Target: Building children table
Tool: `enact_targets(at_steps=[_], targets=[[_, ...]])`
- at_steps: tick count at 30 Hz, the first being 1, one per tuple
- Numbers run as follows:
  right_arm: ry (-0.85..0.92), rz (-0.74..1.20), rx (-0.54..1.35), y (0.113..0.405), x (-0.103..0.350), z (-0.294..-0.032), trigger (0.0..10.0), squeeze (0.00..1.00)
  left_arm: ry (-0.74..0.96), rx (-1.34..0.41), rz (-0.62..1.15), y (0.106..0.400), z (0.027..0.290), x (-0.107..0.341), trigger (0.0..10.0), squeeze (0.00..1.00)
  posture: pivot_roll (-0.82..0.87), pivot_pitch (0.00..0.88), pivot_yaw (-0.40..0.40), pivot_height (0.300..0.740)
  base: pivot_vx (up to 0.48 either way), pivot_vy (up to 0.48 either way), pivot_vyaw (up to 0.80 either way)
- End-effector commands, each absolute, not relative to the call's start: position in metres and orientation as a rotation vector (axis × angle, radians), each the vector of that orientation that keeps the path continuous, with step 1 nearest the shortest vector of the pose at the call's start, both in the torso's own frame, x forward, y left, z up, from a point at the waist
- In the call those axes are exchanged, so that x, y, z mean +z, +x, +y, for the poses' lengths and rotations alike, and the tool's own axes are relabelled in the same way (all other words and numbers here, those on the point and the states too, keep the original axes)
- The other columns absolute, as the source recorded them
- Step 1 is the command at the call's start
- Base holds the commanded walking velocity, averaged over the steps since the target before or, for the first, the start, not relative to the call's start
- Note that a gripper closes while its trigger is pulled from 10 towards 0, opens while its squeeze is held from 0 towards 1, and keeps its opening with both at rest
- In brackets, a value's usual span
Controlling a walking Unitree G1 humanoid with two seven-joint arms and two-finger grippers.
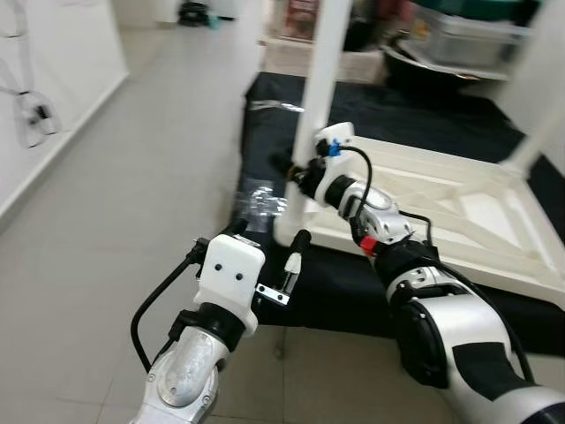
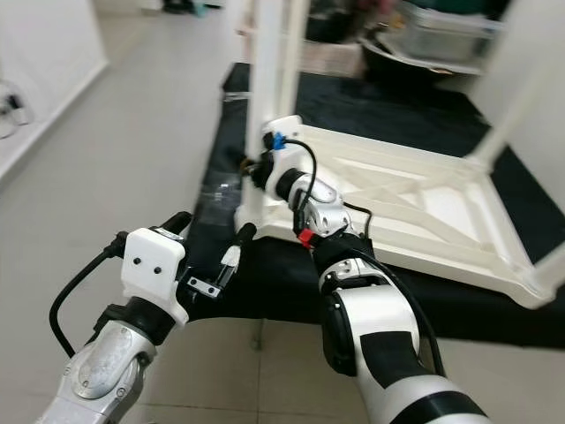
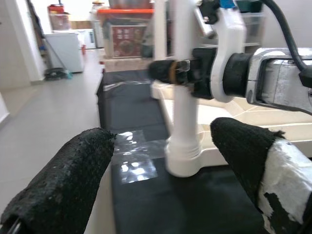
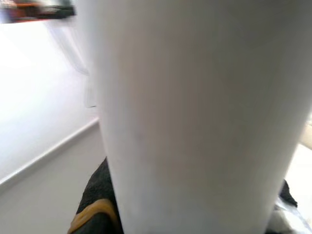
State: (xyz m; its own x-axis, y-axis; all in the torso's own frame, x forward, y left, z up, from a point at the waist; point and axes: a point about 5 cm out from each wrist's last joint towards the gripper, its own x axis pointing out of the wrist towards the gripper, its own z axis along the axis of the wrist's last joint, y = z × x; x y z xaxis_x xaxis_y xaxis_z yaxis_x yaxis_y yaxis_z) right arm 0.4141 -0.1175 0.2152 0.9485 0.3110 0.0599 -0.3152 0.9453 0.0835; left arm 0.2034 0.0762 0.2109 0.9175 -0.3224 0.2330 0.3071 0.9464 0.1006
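Observation:
A white children's table lies upside down on a black mat. A white leg stands upright in the table's near left corner. My right gripper is shut on this leg a little above its base, and in the right wrist view the leg sits right against the camera. My left gripper is open, low and just in front of that corner. Seen from the left wrist, the leg's base lies ahead between its two black fingers. A second leg rises at the far right.
A clear plastic wrapper lies on the mat by the corner. Grey floor tiles spread to the left up to a white wall. Storage bins and boxes stand behind the mat.

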Motion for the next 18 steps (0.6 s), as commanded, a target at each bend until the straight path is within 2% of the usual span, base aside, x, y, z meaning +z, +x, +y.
enact_targets(at_steps=[1,2,3,4,8,9,10,11,14,15,18], targets=[[0.117,0.042,-0.005,0.413,0.195,-0.154,0.0,0.0,0.06,-0.331,-0.247,0.202,0.074,0.211,10.0,0.0,0.14,0.1,-0.134,0.74,0.0,0.0,0.0],[0.121,0.057,-0.193,0.409,0.188,-0.167,0.0,0.0,0.061,-0.332,-0.246,0.202,0.074,0.211,10.0,0.0,0.14,0.101,-0.133,0.74,0.0,0.0,0.0],[0.121,0.057,-0.193,0.409,0.188,-0.167,0.0,0.0,0.061,-0.332,-0.246,0.202,0.074,0.211,10.0,0.0,0.14,0.101,-0.133,0.74,0.0,0.0,0.0],[0.118,0.063,-0.305,0.406,0.185,-0.175,0.0,0.0,0.062,-0.333,-0.246,0.202,0.074,0.211,10.0,0.0,0.14,0.101,-0.133,0.74,0.0,0.0,0.0],[0.129,0.072,-0.368,0.402,0.18,-0.172,0.0,0.0,0.062,-0.333,-0.246,0.202,0.074,0.211,10.0,0.0,0.15,0.101,-0.134,0.74,0.0,0.0,0.0],[0.139,0.066,-0.357,0.401,0.179,-0.163,0.0,0.0,0.062,-0.332,-0.247,0.202,0.074,0.211,10.0,0.0,0.14,0.103,-0.134,0.74,0.0,0.0,0.0],[0.15,0.055,-0.35,0.4,0.18,-0.155,10.0,0.0,0.061,-0.331,-0.246,0.202,0.074,0.211,10.0,0.0,0.14,0.103,-0.132,0.74,0.0,0.0,0.0],[0.164,0.015,-0.282,0.402,0.186,-0.144,10.0,0.0,0.06,-0.331,-0.246,0.202,0.074,0.211,10.0,0.0,0.14,0.104,-0.135,0.74,0.0,0.0,0.0],[0.176,-0.04,-0.192,0.404,0.194,-0.135,10.0,0.0,0.062,-0.332,-0.246,0.202,0.074,0.211,10.0,0.0,0.14,0.107,-0.13,0.74,0.0,0.0,0.0],[0.161,-0.16,-0.035,0.407,0.214,-0.127,10.0,1.0,0.064,-0.329,-0.246,0.202,0.075,0.211,10.0,0.0,0.14,0.106,-0.13,0.74,0.0,0.0,0.0],[0.156,-0.194,0.023,0.409,0.223,-0.127,10.0,1.0,0.065,-0.328,-0.245,0.202,0.075,0.211,10.0,0.0,0.14,0.107,-0.129,0.74,0.0,0.0,0.0]])
